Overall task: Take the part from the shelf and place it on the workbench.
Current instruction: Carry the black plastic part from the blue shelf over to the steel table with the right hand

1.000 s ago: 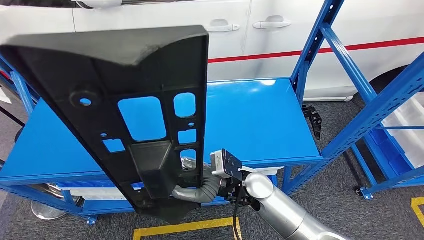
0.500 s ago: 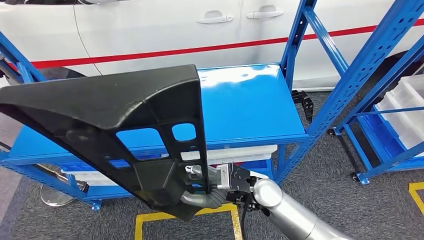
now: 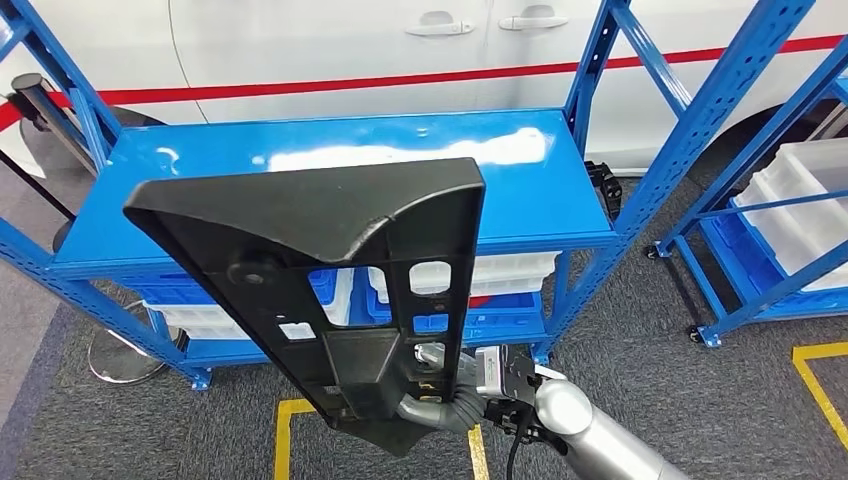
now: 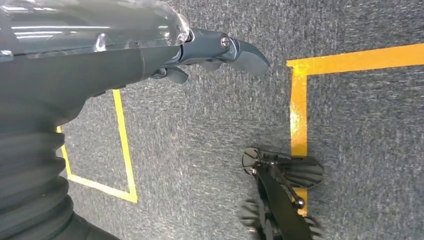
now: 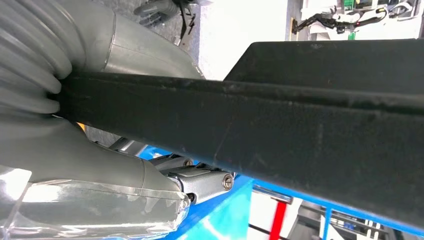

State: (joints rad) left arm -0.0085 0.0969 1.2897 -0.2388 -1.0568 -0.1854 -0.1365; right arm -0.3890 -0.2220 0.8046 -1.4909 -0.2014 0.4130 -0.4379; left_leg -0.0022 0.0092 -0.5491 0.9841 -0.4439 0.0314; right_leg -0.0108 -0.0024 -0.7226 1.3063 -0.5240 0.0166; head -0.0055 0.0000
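right robot hand (image 3: 440, 400): fingers wrapped round the lower end of the black part (image 3: 330, 270), firm hold, thumb and fingers either side of the panel edge in the right wrist view
black part: long flat panel with cutouts, carried tilted, rising up and away from the right robot hand, its wide top end over the front edge of the blue desk (image 3: 540, 215), not touching the surface as far as I can tell
left robot hand (image 4: 220, 52): hangs down by the floor, holds nothing, fingers loosely apart
step in hand: carry away from desk, backing off, placement not done
how to do well: I'd say keep the part steady and clear of the desk while backing away, let go only once it rests
risk: top-heavy, could swing or clip the blue upright (image 3: 590, 90) off to the right of the hand
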